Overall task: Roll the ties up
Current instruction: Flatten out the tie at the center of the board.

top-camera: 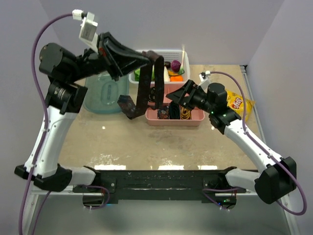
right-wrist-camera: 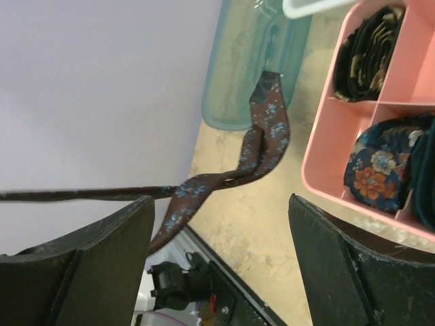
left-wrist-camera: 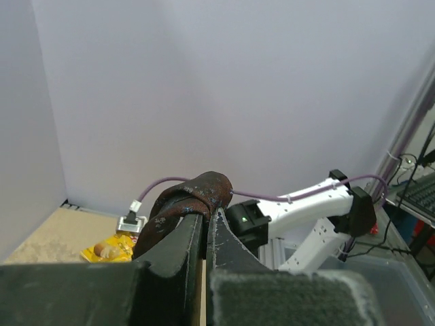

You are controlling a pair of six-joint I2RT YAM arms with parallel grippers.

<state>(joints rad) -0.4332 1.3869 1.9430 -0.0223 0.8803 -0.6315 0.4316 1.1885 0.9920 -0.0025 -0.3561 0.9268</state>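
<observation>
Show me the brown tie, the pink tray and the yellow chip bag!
Dark brown patterned fabric tie (top-camera: 145, 88), top view, hanging middle.
Pink plastic tray (top-camera: 171, 121), top view, near wall.
Yellow chip bag (top-camera: 238, 103), top view, front.

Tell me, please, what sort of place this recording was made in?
Most likely a robotics lab test cell, not a home: plain partition walls box in a table, the robot arms are bolted to its edge, and staged props like a pink tray and snack bag sit on it.
</observation>
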